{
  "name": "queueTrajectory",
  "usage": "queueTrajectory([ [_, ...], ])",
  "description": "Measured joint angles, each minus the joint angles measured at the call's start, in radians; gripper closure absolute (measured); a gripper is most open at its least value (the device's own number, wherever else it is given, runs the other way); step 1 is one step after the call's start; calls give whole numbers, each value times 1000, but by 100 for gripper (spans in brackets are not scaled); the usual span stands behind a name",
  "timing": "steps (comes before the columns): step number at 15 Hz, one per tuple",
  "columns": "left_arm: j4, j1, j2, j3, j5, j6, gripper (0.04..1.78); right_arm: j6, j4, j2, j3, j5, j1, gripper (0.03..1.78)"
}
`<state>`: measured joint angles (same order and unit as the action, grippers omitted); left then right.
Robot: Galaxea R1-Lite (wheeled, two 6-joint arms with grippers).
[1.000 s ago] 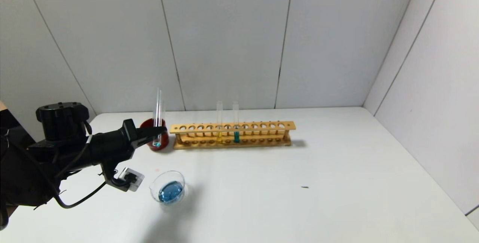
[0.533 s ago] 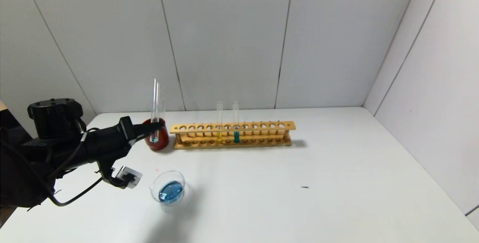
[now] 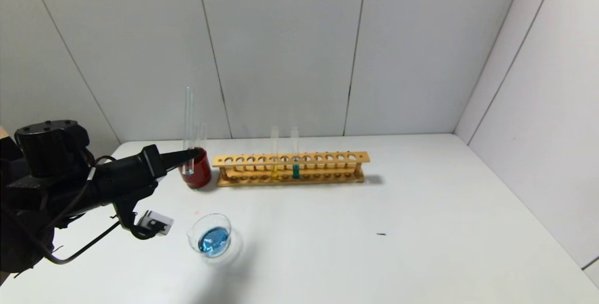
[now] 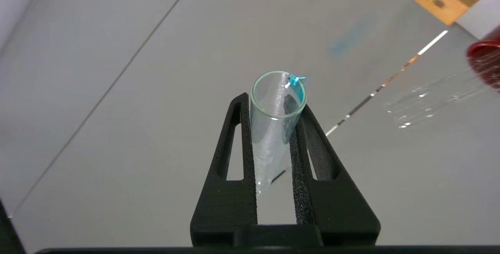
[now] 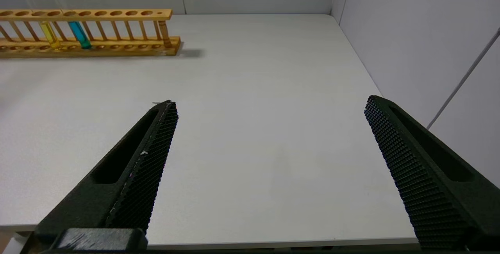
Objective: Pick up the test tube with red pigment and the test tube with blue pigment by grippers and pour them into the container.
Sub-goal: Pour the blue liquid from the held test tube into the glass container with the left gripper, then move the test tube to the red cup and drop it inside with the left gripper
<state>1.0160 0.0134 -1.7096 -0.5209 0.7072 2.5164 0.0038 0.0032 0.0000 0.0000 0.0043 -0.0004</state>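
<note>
My left gripper (image 3: pixel 192 155) is shut on the test tube with blue pigment (image 3: pixel 188 121), held upside down at the dark red cup (image 3: pixel 197 173). The tube is almost empty, with only blue drops at its rim in the left wrist view (image 4: pixel 273 129), where the fingers (image 4: pixel 238 129) clamp it on both sides. The container (image 3: pixel 220 220), a low glass dish, holds blue liquid in front of the cup. No tube with red liquid shows. My right gripper (image 5: pixel 269 103) is open and empty over bare table at the right.
A wooden rack (image 3: pixel 290 166) stands right of the cup with a yellow-liquid tube (image 3: pixel 274 152) and a teal-liquid tube (image 3: pixel 295 152). A second clear, empty tube (image 3: pixel 202 136) leans in the red cup. Walls close the back and right.
My left gripper has risen with the tube, which now stands higher against the wall. The dish and rack have not moved.
</note>
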Motion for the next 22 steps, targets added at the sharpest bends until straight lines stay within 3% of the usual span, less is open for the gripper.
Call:
queueTrajectory([
  [12, -2, 33, 41, 1, -63, 7, 151, 0, 0, 0, 0, 0, 0, 6],
  [15, 4, 37, 46, 2, -101, -100, 151, 0, 0, 0, 0, 0, 0, 6],
  [19, 80, 71, 75, -104, -280, -390, 151, 0, 0, 0, 0, 0, 0, 6],
  [22, 68, 95, 101, -180, -527, -693, 151, 0, 0, 0, 0, 0, 0, 6],
])
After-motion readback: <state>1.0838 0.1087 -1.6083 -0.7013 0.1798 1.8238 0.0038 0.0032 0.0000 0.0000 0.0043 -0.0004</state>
